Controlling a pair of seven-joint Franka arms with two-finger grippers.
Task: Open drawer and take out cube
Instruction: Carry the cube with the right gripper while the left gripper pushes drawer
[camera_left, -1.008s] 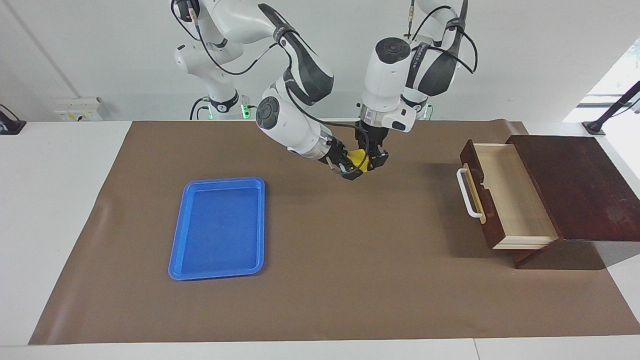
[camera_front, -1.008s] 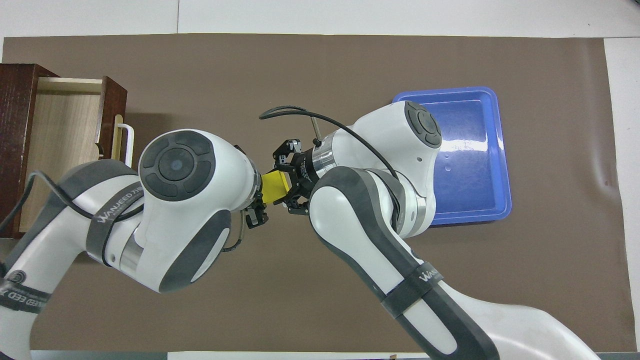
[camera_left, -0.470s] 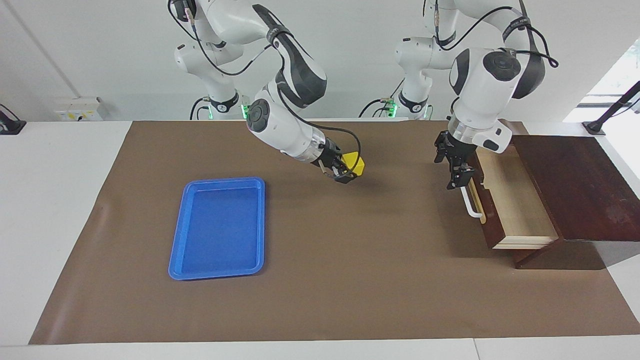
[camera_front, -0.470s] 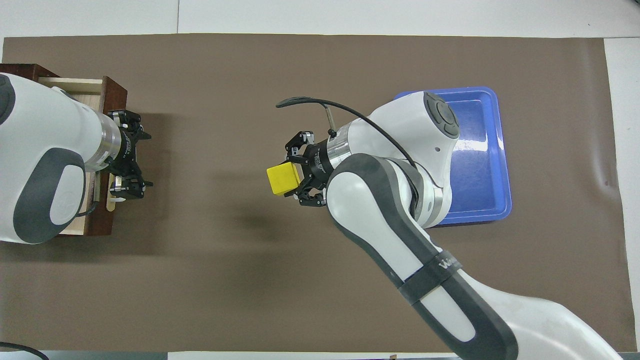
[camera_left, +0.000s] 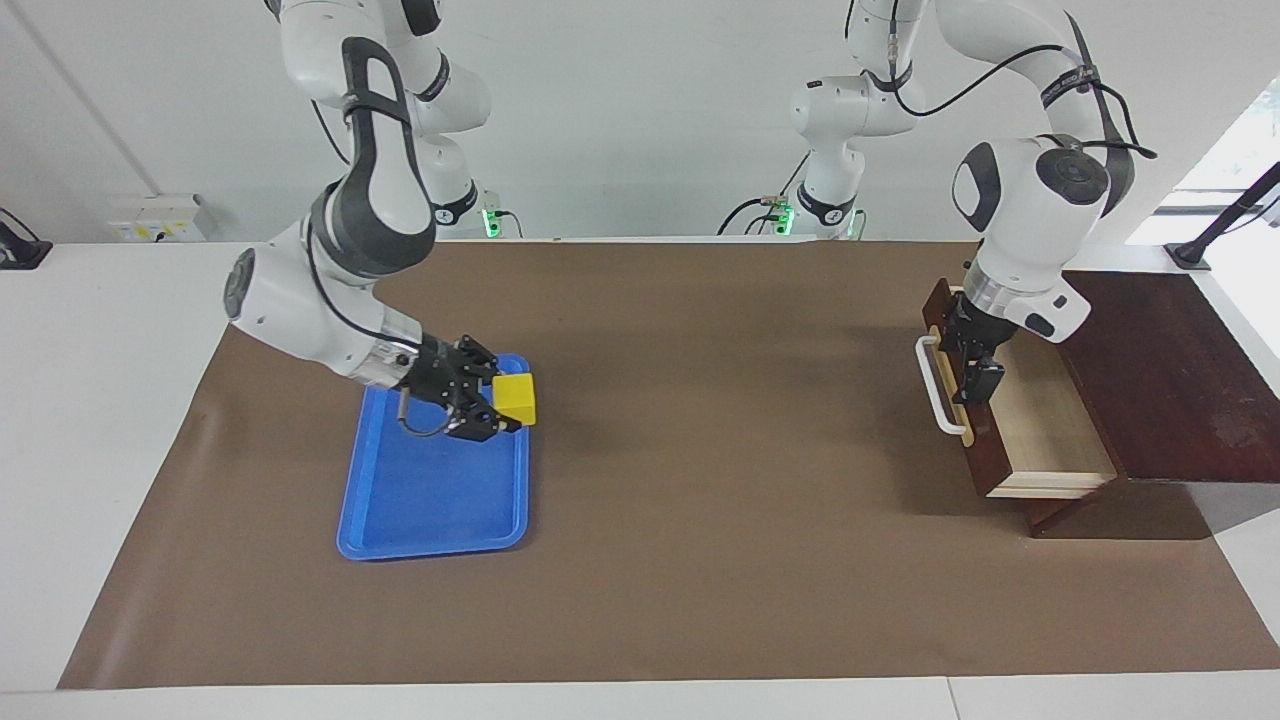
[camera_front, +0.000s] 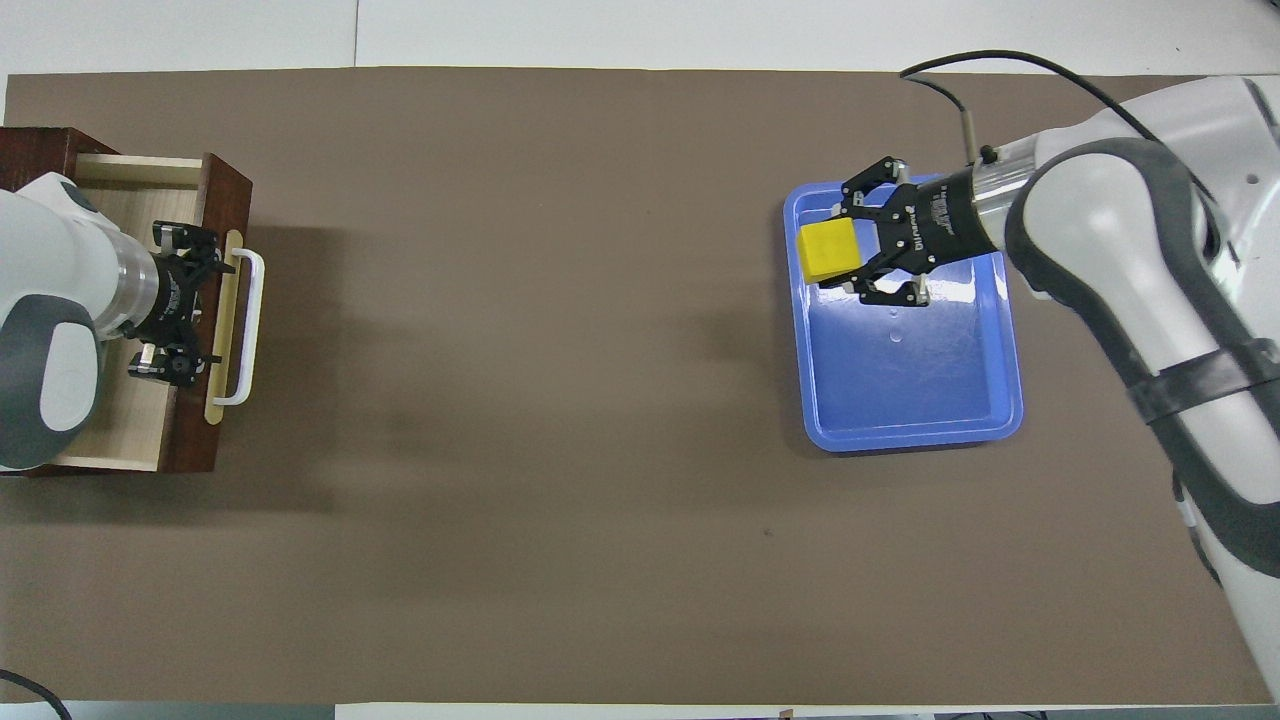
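Showing one cube, one tray, one drawer, two arms.

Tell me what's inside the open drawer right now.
The drawer shows only bare pale wood. The left gripper, open, hangs over its front end and covers a bit of the floor there. The cube is out, held by the right gripper over the tray.

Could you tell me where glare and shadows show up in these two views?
Overhead view: white glare streaks the tray floor beside the right gripper holding the cube; a soft shadow spreads on the mat in front of the drawer. Facing view: a dark shadow lies along the drawer box's table edge, and bright window light washes out the corner at the left arm's end.
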